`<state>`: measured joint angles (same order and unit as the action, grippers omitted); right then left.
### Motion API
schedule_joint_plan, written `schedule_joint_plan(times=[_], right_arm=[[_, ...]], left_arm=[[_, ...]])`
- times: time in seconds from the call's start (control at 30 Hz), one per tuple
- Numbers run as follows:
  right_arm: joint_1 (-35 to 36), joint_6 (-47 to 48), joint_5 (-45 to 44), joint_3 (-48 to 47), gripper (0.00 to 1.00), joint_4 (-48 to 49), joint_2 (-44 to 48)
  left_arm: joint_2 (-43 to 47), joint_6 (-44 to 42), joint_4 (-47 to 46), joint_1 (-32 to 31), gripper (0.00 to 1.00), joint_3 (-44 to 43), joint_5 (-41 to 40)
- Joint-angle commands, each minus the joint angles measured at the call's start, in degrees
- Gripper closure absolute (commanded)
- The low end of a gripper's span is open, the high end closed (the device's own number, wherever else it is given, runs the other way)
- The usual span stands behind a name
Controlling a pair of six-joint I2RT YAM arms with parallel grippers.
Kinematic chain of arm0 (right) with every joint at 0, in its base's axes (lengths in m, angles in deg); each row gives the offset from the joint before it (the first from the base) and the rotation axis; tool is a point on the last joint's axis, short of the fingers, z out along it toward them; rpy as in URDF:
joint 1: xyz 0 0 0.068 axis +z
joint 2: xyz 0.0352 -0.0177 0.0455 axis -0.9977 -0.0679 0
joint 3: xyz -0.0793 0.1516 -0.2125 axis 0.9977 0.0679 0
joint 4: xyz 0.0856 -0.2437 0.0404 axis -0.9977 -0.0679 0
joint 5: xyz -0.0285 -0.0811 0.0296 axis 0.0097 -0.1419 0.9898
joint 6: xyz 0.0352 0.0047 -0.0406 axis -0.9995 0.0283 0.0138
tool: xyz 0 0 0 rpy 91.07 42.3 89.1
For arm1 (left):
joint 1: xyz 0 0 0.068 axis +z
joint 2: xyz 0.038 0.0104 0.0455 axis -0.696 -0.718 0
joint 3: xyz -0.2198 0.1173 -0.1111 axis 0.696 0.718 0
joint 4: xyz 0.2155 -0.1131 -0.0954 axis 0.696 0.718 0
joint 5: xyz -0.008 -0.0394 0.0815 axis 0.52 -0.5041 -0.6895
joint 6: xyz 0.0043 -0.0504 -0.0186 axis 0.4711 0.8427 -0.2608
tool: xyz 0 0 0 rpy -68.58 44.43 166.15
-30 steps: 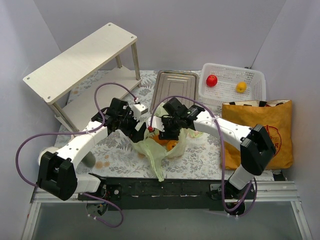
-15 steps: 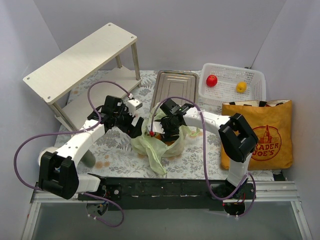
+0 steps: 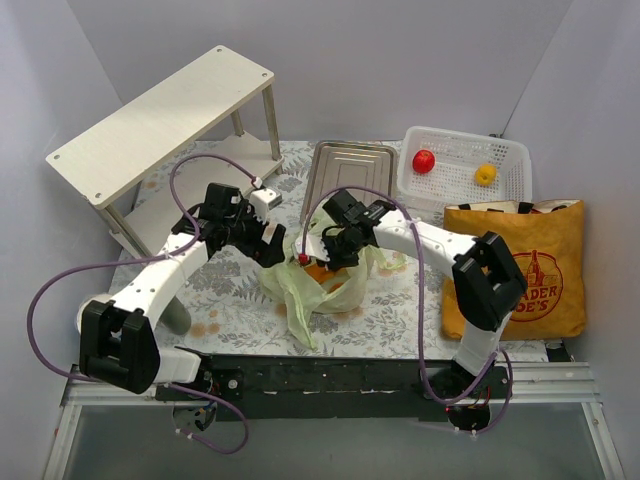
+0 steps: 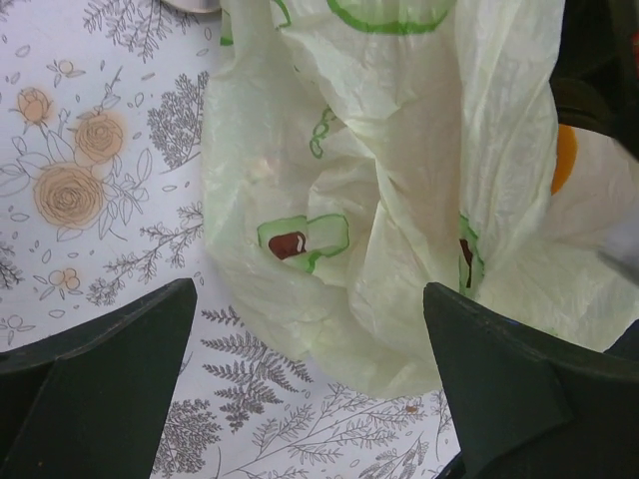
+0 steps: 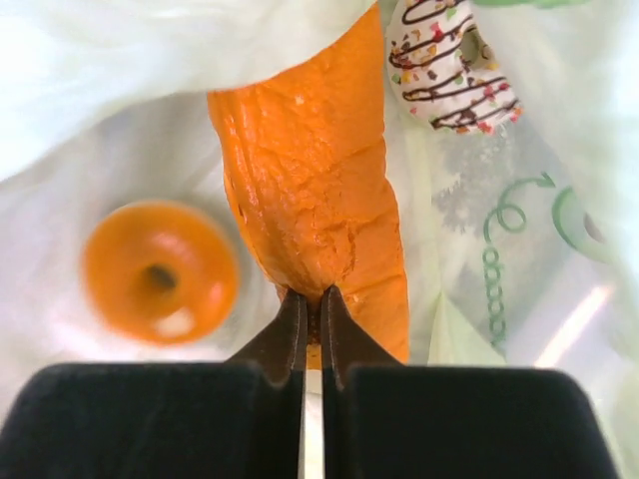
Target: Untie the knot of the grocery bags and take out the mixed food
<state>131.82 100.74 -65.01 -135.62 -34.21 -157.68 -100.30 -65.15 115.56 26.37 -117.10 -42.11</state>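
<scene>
The pale green plastic bag [image 3: 300,292] lies open and crumpled at the table's middle, and it fills the left wrist view [image 4: 399,200]. Inside it lie a crinkled orange packet, an orange donut [image 5: 160,271] and a chocolate-drizzled sprinkled donut [image 5: 449,70]. My right gripper [image 5: 311,299] is inside the bag's mouth [image 3: 327,255], shut on the near part of the packet. My left gripper [image 4: 310,294] hangs open at the bag's left edge [image 3: 270,245], holding nothing. The mustard tote [image 3: 520,270] stands at the right. A red apple [image 3: 424,160] and an orange [image 3: 484,174] sit in the white basket [image 3: 505,150].
A metal tray [image 3: 350,175] lies behind the bag. A two-level wooden shelf [image 3: 165,110] stands at the back left. Purple cables loop from both arms. The black rail [image 3: 330,375] runs along the near edge.
The right gripper's jaws have closed on the orange packet inside the bag. The left gripper has drawn slightly back, still open.
</scene>
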Motion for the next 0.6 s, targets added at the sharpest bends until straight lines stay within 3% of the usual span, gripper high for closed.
schedule_joint_plan(times=[0.0,0.3,0.47,0.57], right_arm=[[-0.4,-1.3,4.9,-2.5,0.99,-6.1,9.3],[-0.8,-8.3,9.2,-5.9,0.99,-10.4,15.0],[-6.7,-16.1,16.3,-6.0,0.99,-10.2,14.0],[-8.2,-20.8,13.4,-1.7,0.99,-6.8,12.0]], left_arm=[[-0.8,-0.2,0.7,-0.3,0.02,-5.3,1.8],[2.3,-0.6,4.8,-8.4,0.02,-9.2,-8.6],[6.9,0.0,4.0,-10.4,0.02,-11.4,-12.5],[8.6,-4.0,5.1,-11.5,0.02,-14.9,-11.4]])
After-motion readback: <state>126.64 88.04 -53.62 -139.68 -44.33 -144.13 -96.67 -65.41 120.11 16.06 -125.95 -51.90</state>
